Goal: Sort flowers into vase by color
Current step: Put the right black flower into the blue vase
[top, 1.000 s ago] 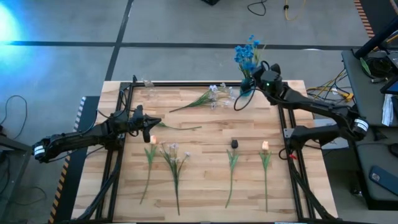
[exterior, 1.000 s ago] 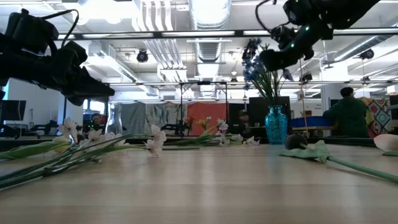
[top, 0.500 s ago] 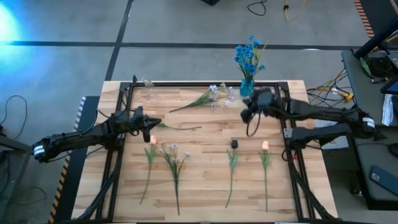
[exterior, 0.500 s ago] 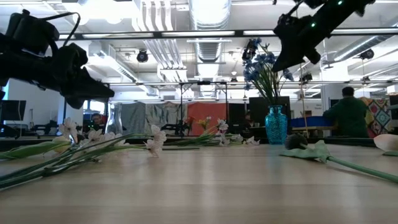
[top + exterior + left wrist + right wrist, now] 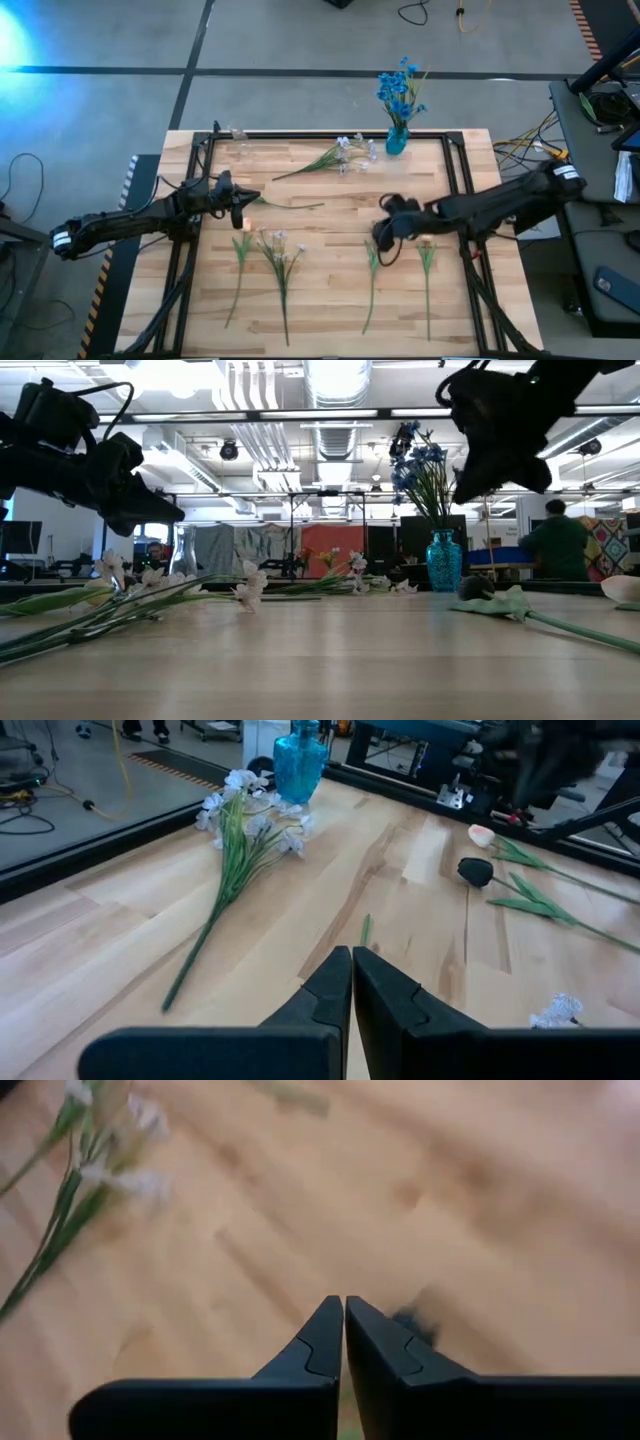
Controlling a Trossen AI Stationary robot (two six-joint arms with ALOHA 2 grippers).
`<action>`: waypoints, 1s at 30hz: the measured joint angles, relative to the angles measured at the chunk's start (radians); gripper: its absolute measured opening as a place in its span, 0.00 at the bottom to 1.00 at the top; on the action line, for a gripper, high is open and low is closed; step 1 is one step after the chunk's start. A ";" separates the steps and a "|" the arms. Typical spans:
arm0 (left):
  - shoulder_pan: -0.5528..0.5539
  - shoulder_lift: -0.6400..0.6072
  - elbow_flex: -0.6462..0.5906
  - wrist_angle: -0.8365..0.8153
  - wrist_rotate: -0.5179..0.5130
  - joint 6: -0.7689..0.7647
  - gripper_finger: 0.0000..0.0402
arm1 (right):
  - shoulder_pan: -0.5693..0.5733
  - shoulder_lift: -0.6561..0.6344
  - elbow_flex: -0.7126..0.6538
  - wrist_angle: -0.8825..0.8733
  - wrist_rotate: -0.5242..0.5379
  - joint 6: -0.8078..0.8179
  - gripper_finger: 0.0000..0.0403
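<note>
My right pincer (image 5: 381, 236) is clenched tight with nothing in it, fingers pressed together and hanging over the middle-right part of the wooden table (image 5: 330, 290). From my wrist I can see a small dark blob (image 5: 412, 1323) on the boards right past my fingertips, but it's too blurry to say what it is. On the near side of my pincer lies a bare green stem (image 5: 372, 285), and beside that, to the right, a peach tulip bud flower (image 5: 427, 262) with its head close to my arm.

Further out, the blue vase (image 5: 397, 141) sits at the far edge of the table with the blue blossoms (image 5: 398, 88) standing upright in it. Near it a bunch of pale white-lilac flowers (image 5: 335, 157) lies flat on the wood, stems pointing toward the left.

My left pincer (image 5: 246, 199) is also clenched and empty, hovering over the left side of the table. On the near side of it are another peach bud stem (image 5: 243, 262) and a white-lilac sprig (image 5: 279, 268), lying side by side. A thin loose stem (image 5: 290, 205) lies just past that pincer's tip.

In the low view a person (image 5: 556, 542) stands in the room behind the table, past the vase.
</note>
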 joint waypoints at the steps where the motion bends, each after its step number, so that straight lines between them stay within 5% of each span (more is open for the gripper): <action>1: 0.000 0.000 0.000 0.000 0.000 0.000 0.00 | 0.018 0.023 0.006 0.000 -0.006 0.055 0.04; 11: 0.000 0.016 0.000 0.001 0.000 0.004 0.00 | 0.053 0.286 0.119 -0.073 -0.192 0.409 0.27; 17: 0.000 0.028 0.000 0.002 0.000 0.012 0.00 | 0.030 0.416 0.189 -0.195 -0.282 0.483 0.37; 23: 0.000 0.034 0.000 0.002 0.000 0.015 0.00 | -0.005 0.488 0.227 -0.197 -0.283 0.484 0.33; 30: 0.000 0.034 0.000 0.002 0.000 0.015 0.00 | -0.019 0.504 0.231 -0.200 -0.250 0.438 0.15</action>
